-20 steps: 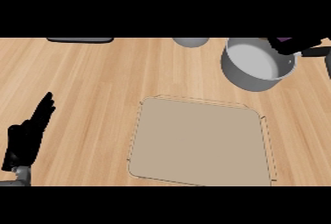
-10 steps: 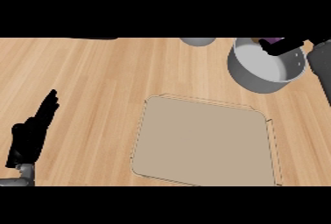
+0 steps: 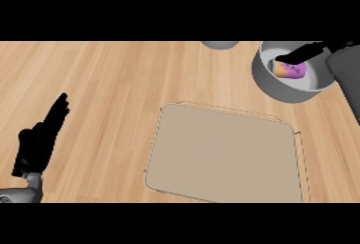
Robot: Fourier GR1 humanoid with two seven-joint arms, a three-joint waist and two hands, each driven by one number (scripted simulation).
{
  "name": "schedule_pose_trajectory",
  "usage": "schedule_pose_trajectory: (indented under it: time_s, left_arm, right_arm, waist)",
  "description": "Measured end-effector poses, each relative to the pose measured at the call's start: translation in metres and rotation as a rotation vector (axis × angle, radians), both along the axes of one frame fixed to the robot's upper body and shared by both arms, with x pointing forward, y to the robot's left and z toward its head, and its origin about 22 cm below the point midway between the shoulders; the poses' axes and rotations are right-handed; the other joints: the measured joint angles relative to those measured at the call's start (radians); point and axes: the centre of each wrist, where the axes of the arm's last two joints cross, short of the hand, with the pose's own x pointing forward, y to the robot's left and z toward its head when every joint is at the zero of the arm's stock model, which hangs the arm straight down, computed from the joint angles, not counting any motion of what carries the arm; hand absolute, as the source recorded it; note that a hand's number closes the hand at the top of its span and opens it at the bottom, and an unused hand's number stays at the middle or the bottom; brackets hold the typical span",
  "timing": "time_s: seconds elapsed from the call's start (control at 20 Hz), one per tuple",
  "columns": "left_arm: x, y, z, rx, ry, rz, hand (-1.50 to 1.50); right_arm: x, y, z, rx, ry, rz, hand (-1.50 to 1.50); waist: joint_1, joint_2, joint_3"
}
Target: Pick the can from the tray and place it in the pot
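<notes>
The can (image 3: 290,70), purple with a yellow end, lies tilted inside the grey pot (image 3: 281,90) at the upper right. My right hand (image 3: 304,52) reaches in over the pot's rim from the right, its dark fingers curled against the can's top; most of the hand is cut off by the view's edge. Its grey forearm (image 3: 346,71) runs down the right side. The beige tray (image 3: 225,152) sits below the pot with nothing on it. My left hand (image 3: 41,140) rests open at the lower left, fingers pointing up.
A grey round object (image 3: 221,45) shows partly at the top edge, left of the pot. Wooden counter (image 3: 112,81) spreads between the left hand and the tray.
The can has come down into the pot with my right hand and now shows much more. The left hand has stayed put.
</notes>
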Motion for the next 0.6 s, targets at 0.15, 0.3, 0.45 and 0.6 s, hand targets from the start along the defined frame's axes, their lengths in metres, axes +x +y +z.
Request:
schedule_pose_trajectory:
  time_s: [0.15,0.3,0.45,0.6]
  left_arm:
    - [0.003,-0.002,-0.002,0.004,-0.005,0.008,0.0]
    - [0.003,0.003,-0.001,0.009,-0.006,0.015,0.0]
    - [0.001,0.002,-0.002,0.004,0.0,0.021,0.0]
    - [-0.004,0.006,-0.005,0.004,0.009,0.028,0.0]
  right_arm:
    - [0.002,0.003,0.002,0.058,-0.014,0.025,-1.5]
    - [0.002,0.001,0.004,0.204,-0.088,0.048,-1.5]
    - [0.001,-0.006,0.008,0.371,-0.143,0.061,-1.5]
    - [-0.002,-0.021,0.014,0.491,-0.143,0.067,-1.5]
  waist:
    - [-0.005,-0.001,0.0]
    - [-0.008,-0.002,0.001]
    - [-0.012,-0.005,0.001]
    - [-0.02,-0.009,0.0]
